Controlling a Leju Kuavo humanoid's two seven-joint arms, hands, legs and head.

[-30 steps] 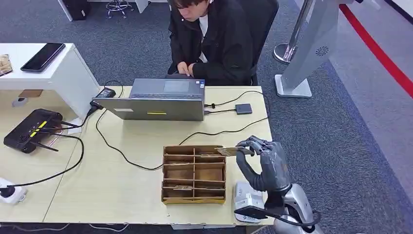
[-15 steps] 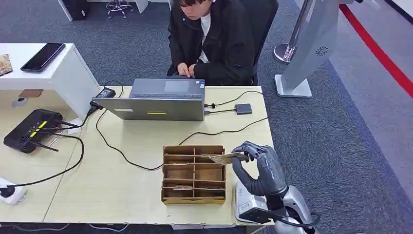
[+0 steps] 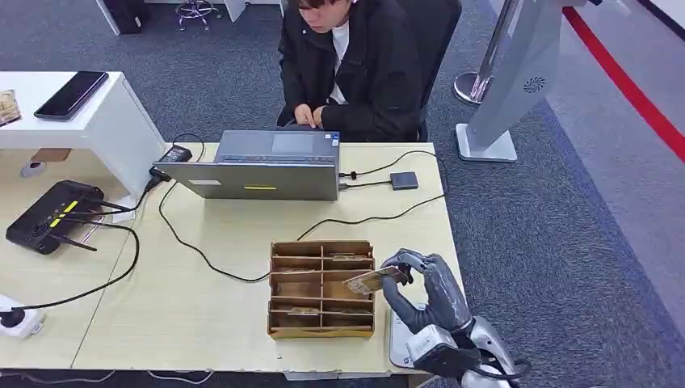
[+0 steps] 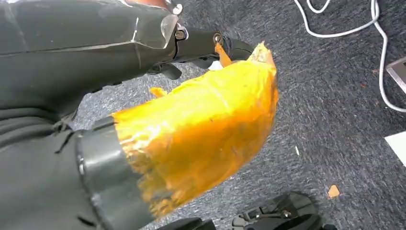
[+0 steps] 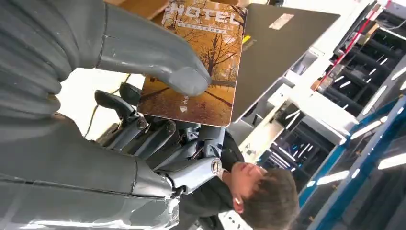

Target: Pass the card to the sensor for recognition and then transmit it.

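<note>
The right hand (image 3: 424, 283) is pinching a hotel key card (image 5: 201, 62) between thumb and fingers, carrying it just over the right edge of the cardboard divider box (image 3: 321, 288). The white sensor unit (image 3: 399, 343) is lying on the desk (image 3: 210, 299) just below the hand, near the edge. I'd judge the card is being brought to the reader; next it needs lowering flat over it. The left hand (image 4: 158, 139) is hanging over carpet, its fingers too hidden to tell.
</note>
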